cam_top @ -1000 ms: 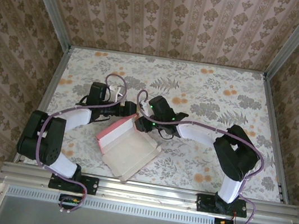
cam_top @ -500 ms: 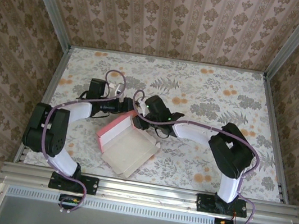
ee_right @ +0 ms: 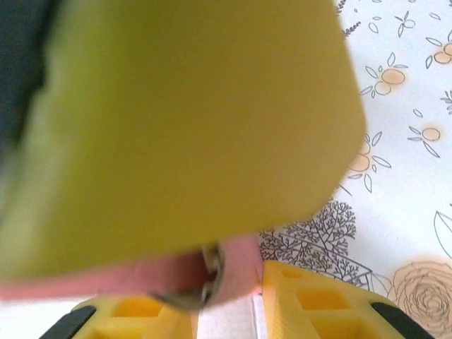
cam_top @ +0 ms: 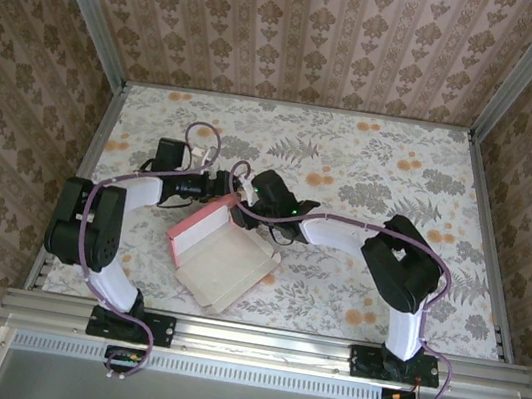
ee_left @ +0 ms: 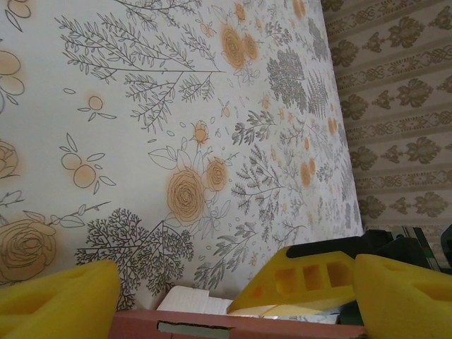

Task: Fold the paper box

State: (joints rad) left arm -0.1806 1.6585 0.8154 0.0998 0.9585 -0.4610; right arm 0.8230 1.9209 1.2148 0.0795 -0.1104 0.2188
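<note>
We see both claws at the far side of the paper box.
The box sits open on the flowery table, near the middle. Our right claw pinches its pink wall. Our left claw stands wide over that wall.

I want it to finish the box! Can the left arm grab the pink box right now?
Probably yes. The left gripper is wide open, its fingers either side of the pink edge of the box, nothing between them. The right gripper seems to pinch the same wall close by, so room is tight.
</note>
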